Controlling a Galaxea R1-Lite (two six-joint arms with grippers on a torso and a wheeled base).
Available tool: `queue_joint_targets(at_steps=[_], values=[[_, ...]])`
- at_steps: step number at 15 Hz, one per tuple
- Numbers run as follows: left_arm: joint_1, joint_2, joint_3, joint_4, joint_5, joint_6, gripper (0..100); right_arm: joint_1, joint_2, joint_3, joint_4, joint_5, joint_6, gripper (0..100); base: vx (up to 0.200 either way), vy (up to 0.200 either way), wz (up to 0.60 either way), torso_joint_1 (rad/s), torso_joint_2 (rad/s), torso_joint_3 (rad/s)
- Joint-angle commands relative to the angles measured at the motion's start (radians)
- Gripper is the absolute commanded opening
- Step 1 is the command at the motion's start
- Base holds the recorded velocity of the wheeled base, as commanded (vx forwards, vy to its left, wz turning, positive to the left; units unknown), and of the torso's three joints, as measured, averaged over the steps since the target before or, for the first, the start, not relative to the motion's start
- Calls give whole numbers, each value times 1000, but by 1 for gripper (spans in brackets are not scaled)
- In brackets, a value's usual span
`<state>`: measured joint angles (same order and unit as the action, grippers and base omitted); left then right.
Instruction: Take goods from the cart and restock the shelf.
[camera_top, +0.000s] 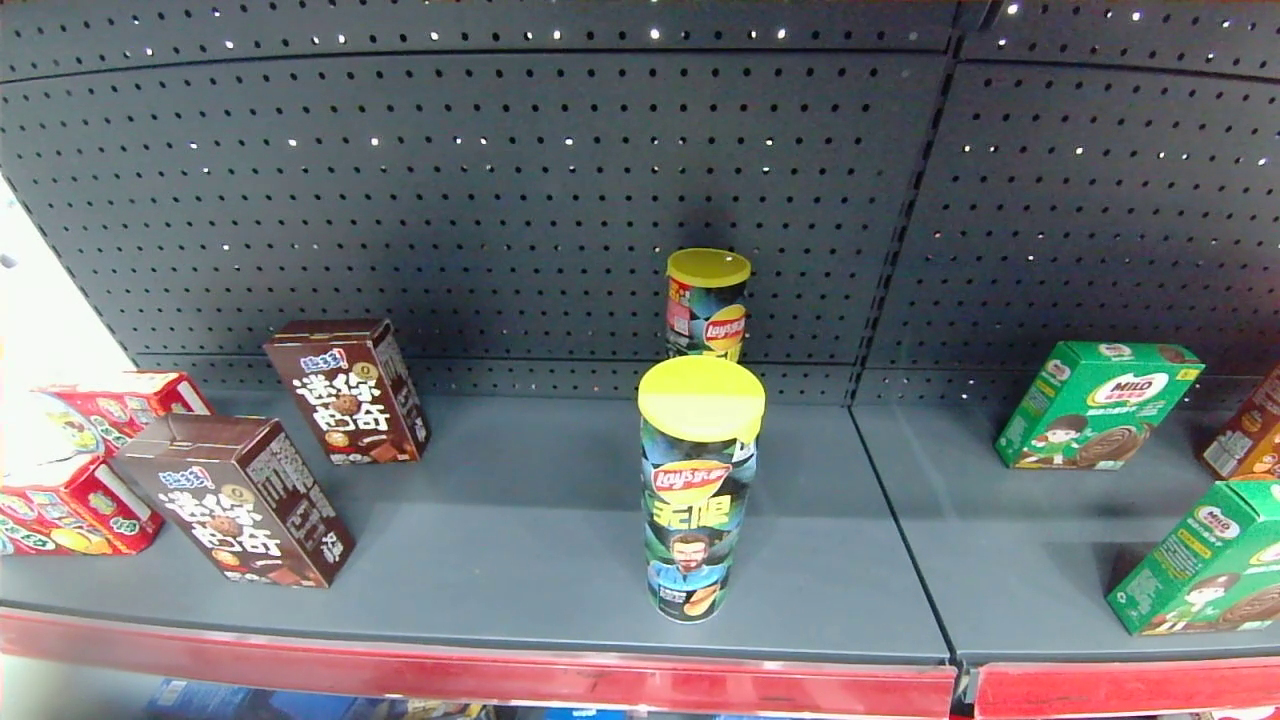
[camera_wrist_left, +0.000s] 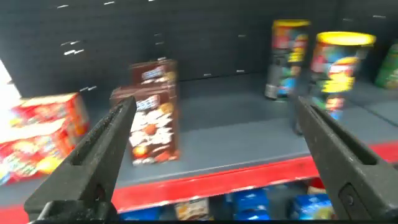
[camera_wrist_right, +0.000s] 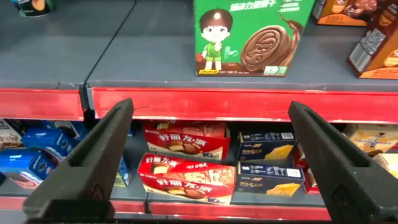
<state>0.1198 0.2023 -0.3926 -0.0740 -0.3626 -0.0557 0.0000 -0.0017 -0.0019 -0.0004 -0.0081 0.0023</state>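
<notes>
Shelf (camera_top: 520, 540) stands part-stocked, 2 chip cans (camera_top: 707, 305) upright at its middle. Left gripper (camera_wrist_left: 214, 106) and right gripper (camera_wrist_right: 211, 107) hang spread and empty before it; a careless reach with new stock could topple the tall front can (camera_top: 697, 500).

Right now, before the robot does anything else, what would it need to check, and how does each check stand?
1. Left pincer open, holding nothing: ok.
2. Right pincer open, holding nothing: ok.
3. Front chip can upright on the shelf: ok.
4. Bare shelf between that can and the front brown box, room for more goods: ok.
5. Goods waiting in the cart: cannot tell.
</notes>
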Motion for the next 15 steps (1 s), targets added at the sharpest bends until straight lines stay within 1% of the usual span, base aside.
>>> queue_joint_targets(at_steps=[1, 2, 3, 4, 5, 6, 8, 9, 10, 11, 12, 13, 14, 15], values=[[-6, 175, -108, -10, -33, 1, 100, 0, 2, 2, 0, 0, 1, 100, 0, 0, 0, 0, 0, 0], [-14, 266, -178, -10, -85, 2, 100, 0, 2, 2, 0, 0, 1, 100, 0, 0, 0, 0, 0, 0], [-17, 327, -210, -12, -153, 4, 100, 0, 2, 2, 0, 0, 1, 100, 0, 0, 0, 0, 0, 0], [-17, 359, -213, -12, -217, 19, 100, 0, 2, 2, 0, 0, 1, 100, 0, 0, 0, 0, 0, 0], [-17, 379, -209, -7, -266, 54, 100, 0, 2, 2, 0, 0, 1, 100, 0, 0, 0, 0, 0, 0], [-17, 381, -207, -4, -280, 68, 100, 0, 2, 2, 0, 0, 1, 100, 0, 0, 0, 0, 0, 0], [-19, 384, -206, 5, -358, 74, 100, 0, 2, 2, 0, 0, 1, 100, 0, 0, 0, 0, 0, 0], [-69, 393, -204, 5, -392, 76, 100, 0, 2, 2, 0, 0, 1, 100, 0, 0, 0, 0, 0, 0], [-103, 404, -203, 10, -391, 76, 100, 0, 2, 2, 0, 0, 1, 100, 0, 0, 0, 0, 0, 0], [-158, 431, -198, 16, -378, 79, 100, 0, 2, 2, 0, 0, -1, 100, 0, 0, 0, 0, 0, 0], [-258, 483, -177, 11, -352, 80, 100, 0, 2, 2, 0, 0, 1, 100, 0, 0, 0, 0, 0, 0], [-319, 505, -163, 10, -349, 79, 100, 0, 2, 2, 0, 0, 1, 100, 0, 0, 0, 0, 0, 0], [-367, 523, -144, 7, -348, 79, 100, 0, 2, 2, 0, 0, 1, 100, 0, 0, 0, 0, 0, 0], [-379, 536, -140, 2, -348, 79, 100, 0, 2, 2, 0, 0, 1, 100, 0, 0, 0, 0, 0, 0]])
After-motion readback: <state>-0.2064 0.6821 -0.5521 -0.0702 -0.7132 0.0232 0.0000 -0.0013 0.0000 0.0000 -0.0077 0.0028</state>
